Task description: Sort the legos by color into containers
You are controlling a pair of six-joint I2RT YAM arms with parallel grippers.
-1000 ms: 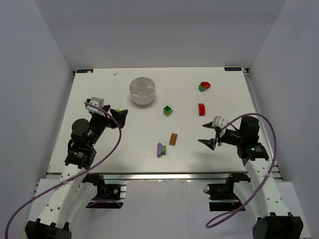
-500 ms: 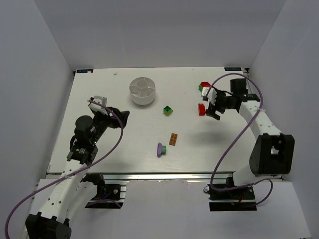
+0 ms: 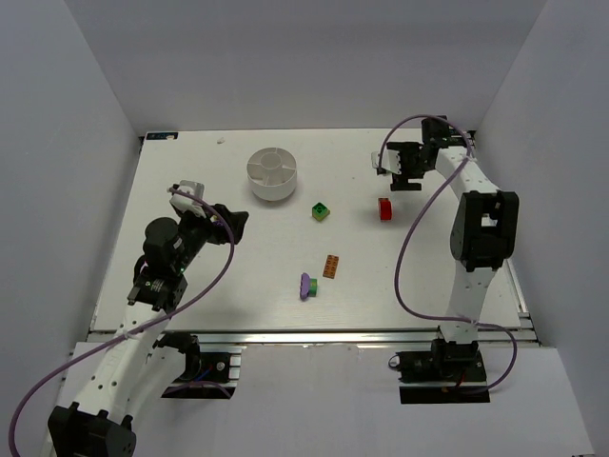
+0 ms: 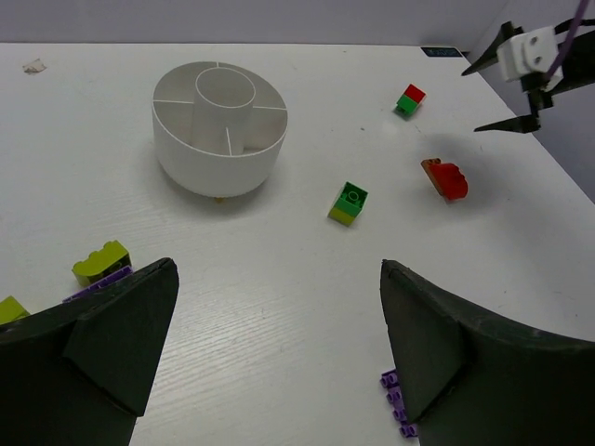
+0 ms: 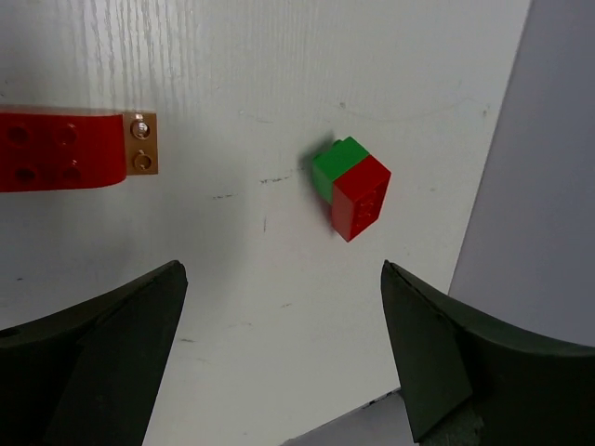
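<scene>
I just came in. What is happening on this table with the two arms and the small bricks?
Two robot arms are sorting toy bricks by color into a divided white dish. The right pincer hovers open above a red-and-green brick near the far right corner of the table, holding nothing. The left pincer is also open and empty, facing the dish. A red brick, a green-on-lime brick, an orange brick and a purple piece lie loose on the table; no brick shows in the dish.

Legible text, brands, numbers: we find none. We note small stickers (image 3: 443, 131) at the far corners of the table (image 3: 285, 257), their print too small to read.
</scene>
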